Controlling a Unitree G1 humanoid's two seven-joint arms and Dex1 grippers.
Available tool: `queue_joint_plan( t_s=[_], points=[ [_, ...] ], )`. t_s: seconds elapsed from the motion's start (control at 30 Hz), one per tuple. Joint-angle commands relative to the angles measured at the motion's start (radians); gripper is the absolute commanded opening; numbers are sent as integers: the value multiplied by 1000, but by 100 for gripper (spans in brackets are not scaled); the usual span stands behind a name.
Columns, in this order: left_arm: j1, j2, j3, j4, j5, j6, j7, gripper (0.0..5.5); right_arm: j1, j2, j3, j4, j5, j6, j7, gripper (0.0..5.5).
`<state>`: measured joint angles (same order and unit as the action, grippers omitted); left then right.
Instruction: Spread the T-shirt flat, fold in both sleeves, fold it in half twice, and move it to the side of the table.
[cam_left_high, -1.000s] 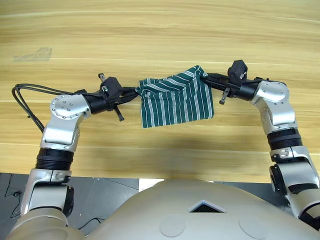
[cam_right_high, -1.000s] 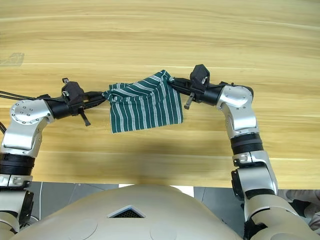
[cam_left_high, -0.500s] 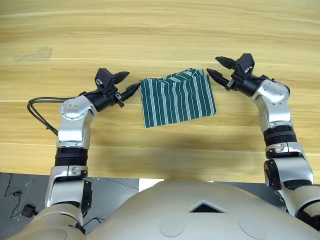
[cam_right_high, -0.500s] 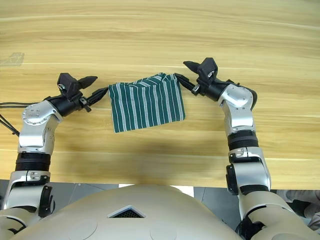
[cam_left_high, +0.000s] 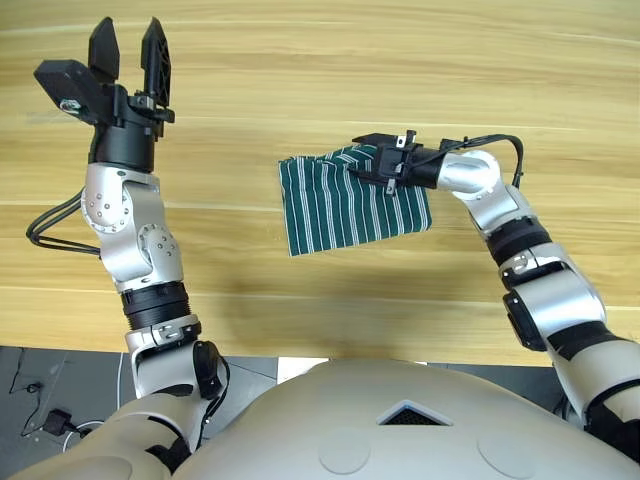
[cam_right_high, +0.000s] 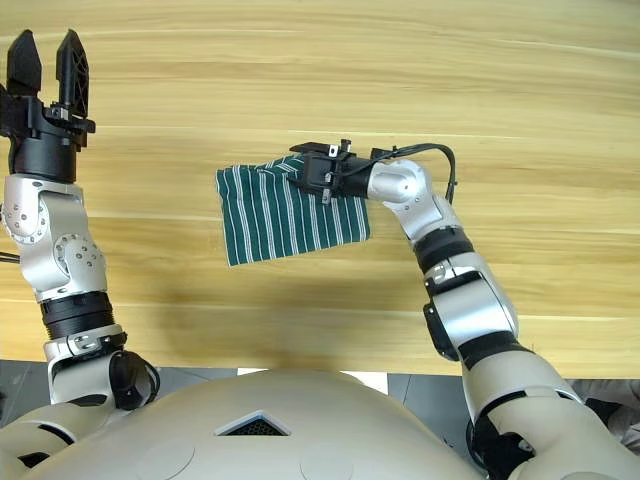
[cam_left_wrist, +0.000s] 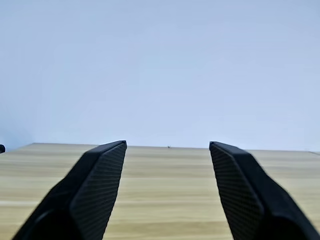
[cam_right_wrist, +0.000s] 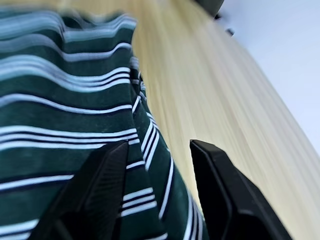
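striped t-shirt (cam_left_high: 350, 205) lying folded on the table (cam_left_high: 400, 60)
the right gripper (cam_left_high: 358, 155), fingers spread, has swung over the t-shirt's far edge since half a second ago; the left gripper (cam_left_high: 130, 35), fingers apart, has lifted up and well away from it.

My left arm stands bent upright, holding my left gripper (cam_left_high: 130, 45) high with its fingers spread, while my right arm folds inward, my right gripper (cam_left_high: 360, 155) low, fingers parted, pointing to my left.
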<state>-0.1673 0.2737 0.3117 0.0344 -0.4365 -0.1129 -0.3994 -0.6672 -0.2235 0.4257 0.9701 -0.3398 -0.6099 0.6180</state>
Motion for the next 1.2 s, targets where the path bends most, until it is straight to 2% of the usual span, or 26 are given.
queue_joint_plan(
  t_s=[0.03,0.23,0.5,0.67,0.77,0.87,1.0,1.2],
  points=[
    [4,-31,-32,-5,18,0,12,308,-117,56,27,166,-65,2,-87,227],
    [-11,-41,-36,24,19,-6,18,308,-150,72,74,299,-156,35,-197,227],
    [29,-56,-38,2,20,-14,25,308,-54,-95,-7,295,-109,-26,-260,227],
    [66,-61,-37,-41,19,-15,31,308,16,-256,-128,283,-31,-28,-351,227],
    [103,-54,-30,-67,21,-14,33,308,107,-379,-250,322,50,32,-448,227],
    [131,-58,-21,-85,13,-10,41,308,177,-450,-355,349,114,120,-586,227],
    [155,-65,-19,-104,8,-7,49,308,235,-472,-499,362,226,222,-682,227],
    [144,-82,-49,-77,25,-13,46,308,234,-444,-522,336,215,205,-748,227]
  ],
)
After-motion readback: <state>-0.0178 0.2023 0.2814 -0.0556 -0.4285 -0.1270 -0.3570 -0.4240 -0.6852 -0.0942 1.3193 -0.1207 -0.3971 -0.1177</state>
